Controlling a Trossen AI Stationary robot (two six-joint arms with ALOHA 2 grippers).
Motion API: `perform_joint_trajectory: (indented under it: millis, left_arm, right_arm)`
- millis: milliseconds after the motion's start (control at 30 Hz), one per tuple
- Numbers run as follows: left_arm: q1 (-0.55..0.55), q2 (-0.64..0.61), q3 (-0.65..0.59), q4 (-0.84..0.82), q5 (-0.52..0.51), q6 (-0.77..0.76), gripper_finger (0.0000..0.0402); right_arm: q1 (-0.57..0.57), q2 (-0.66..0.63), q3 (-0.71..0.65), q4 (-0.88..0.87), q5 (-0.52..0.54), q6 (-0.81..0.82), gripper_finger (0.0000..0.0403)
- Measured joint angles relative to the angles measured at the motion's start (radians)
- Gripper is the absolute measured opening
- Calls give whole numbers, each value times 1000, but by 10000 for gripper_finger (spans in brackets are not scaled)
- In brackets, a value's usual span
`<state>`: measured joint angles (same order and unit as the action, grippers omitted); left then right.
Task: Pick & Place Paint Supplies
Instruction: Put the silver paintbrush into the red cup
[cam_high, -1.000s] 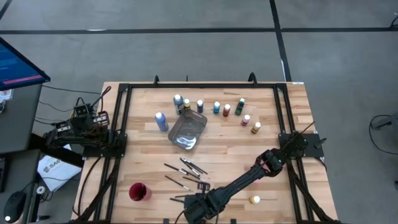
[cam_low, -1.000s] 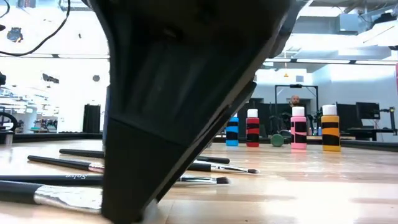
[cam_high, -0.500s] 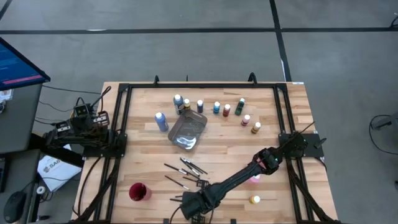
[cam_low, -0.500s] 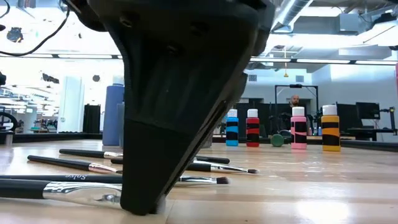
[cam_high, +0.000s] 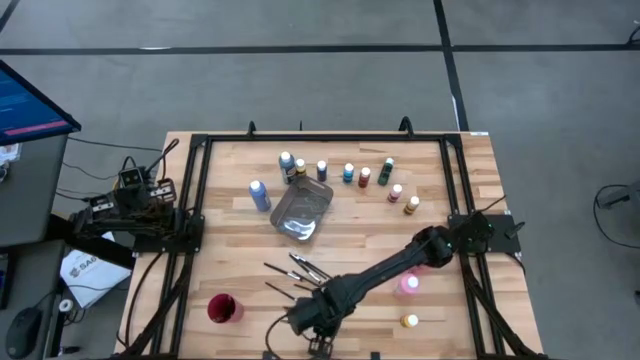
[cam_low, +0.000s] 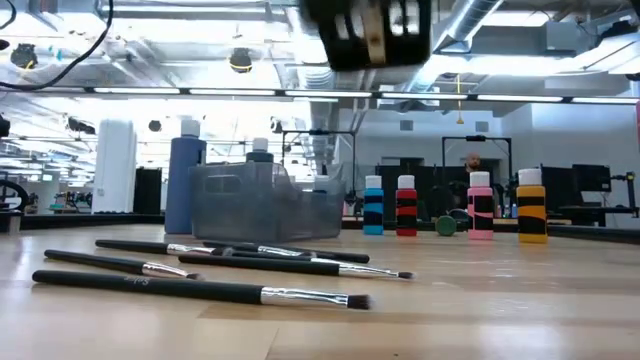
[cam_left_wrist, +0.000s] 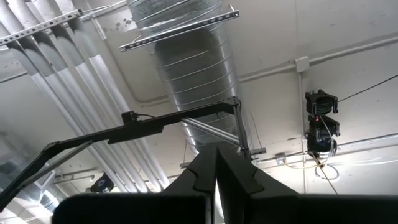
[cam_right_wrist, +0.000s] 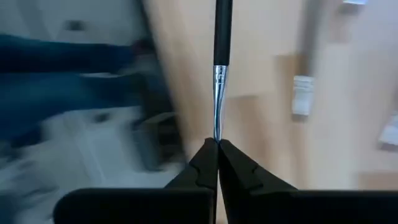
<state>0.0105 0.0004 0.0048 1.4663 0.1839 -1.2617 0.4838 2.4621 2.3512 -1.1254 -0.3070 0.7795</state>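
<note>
My right hand (cam_right_wrist: 217, 144) pinched a thin dark paintbrush (cam_right_wrist: 219, 68) by its silver ferrule end. More brushes (cam_high: 300, 270) lay loosely fanned on the table. Small pale-capped paint bottles (cam_high: 365, 176) stood upright in a row at the far side; a pink one (cam_high: 409, 285) and a yellow one (cam_high: 409, 321) stood apart near my right side.

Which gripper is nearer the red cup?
Right. The right gripper is beside the red cup, shut on a paintbrush; the left gripper is parked off the table's left edge.

On the table (cam_high: 230, 225) stand eleven paint bottles (cam_high: 348, 173): nine near the far edge and two near the right side. About six paintbrushes (cam_high: 306, 264) lie near the front, a further one pinched in the right hand (cam_high: 300, 322). There is one grey tray (cam_high: 302, 210) and one red cup (cam_high: 223, 308).
</note>
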Motion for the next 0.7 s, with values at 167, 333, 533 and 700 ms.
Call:
perform_joint_trajectory:
  millis: [167, 333, 533, 700]
  left_arm:
    - [0, 0, 0, -2, 1, 0, 3]
    - [3, 0, 0, -3, 0, 0, 3]
    - [3, 0, 0, -3, 0, 0, 3]
    - [3, 0, 0, -3, 0, 0, 3]
  right_arm:
    - [-38, -51, 3, 125, -258, 155, 0]
    - [-85, -74, 2, 309, -379, 384, 0]
    - [-128, -85, 2, 616, -430, 694, 0]
    - [-152, -85, 2, 749, -423, 867, 0]
